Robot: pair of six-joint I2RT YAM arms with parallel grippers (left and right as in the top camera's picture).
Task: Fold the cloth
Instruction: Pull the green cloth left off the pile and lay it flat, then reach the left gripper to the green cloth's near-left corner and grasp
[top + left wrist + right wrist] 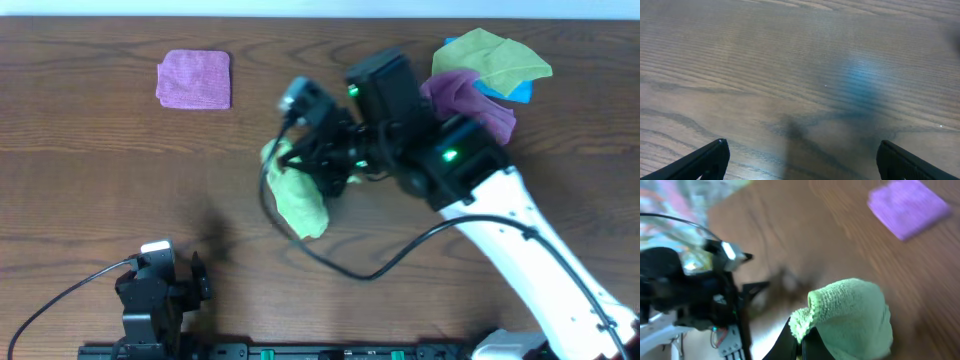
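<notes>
You had the right gripper point(802, 345) pressed tight on an edge of the cloth point(300, 205). The cloth hung bunched over the middle of the table point(80, 180), under that arm, lifted clear of the wood (the right wrist view showed it bulging above the fingers). I judged the first fold was yet to come. Next you needed to lower the cloth to the table and lay it flat before letting go. Your left gripper point(802, 152) hung at the near edge, fingers spread wide, holding nothing.
</notes>
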